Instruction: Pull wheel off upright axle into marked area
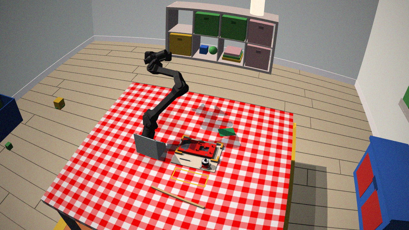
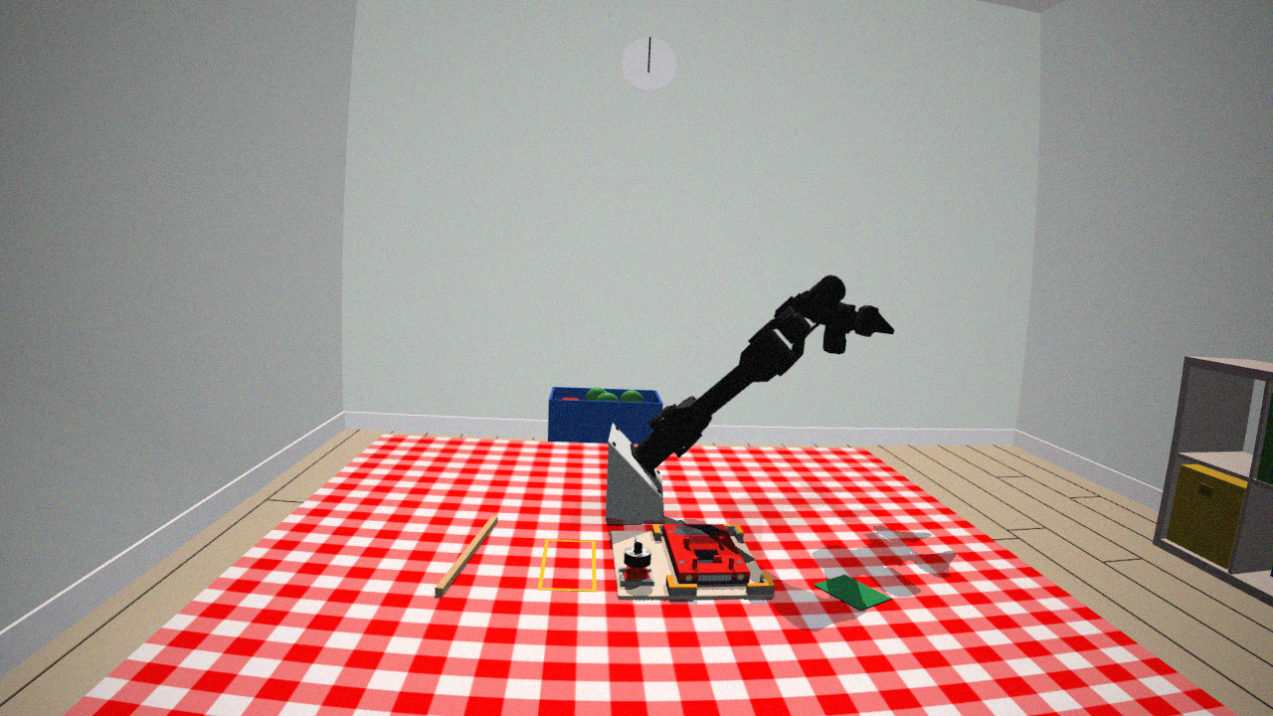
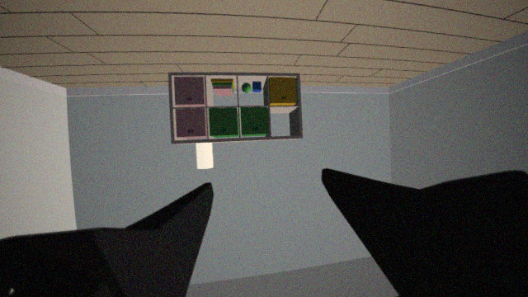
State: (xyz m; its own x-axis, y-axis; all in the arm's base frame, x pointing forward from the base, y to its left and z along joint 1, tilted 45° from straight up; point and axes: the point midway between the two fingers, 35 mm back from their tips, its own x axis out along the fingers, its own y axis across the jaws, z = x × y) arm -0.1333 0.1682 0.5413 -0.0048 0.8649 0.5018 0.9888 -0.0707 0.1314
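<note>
The wheel (image 1: 205,163) (image 2: 636,558), dark with a pale upper face, sits level around the upright axle (image 1: 205,159) (image 2: 636,545), whose dark tip shows above it. Below it is a red support on the cream board (image 1: 184,164) (image 2: 652,586). The marked area, a thin yellow outline (image 1: 191,172) (image 2: 567,589), lies on the table beside the board, with nothing inside it. My gripper (image 3: 268,181) (image 2: 891,332) is open and empty, raised high and far from the wheel, pointing toward the shelf. The wrist view shows neither wheel nor marked area.
A red car-shaped body (image 1: 197,148) (image 2: 707,554) sits on the board between yellow-and-dark corner blocks. A wooden strip (image 1: 177,196) (image 2: 466,556) lies beyond the marked area. A green piece (image 1: 226,132) (image 2: 851,591) lies past the board. The grey arm mount (image 1: 149,147) (image 2: 634,494) stands beside the board.
</note>
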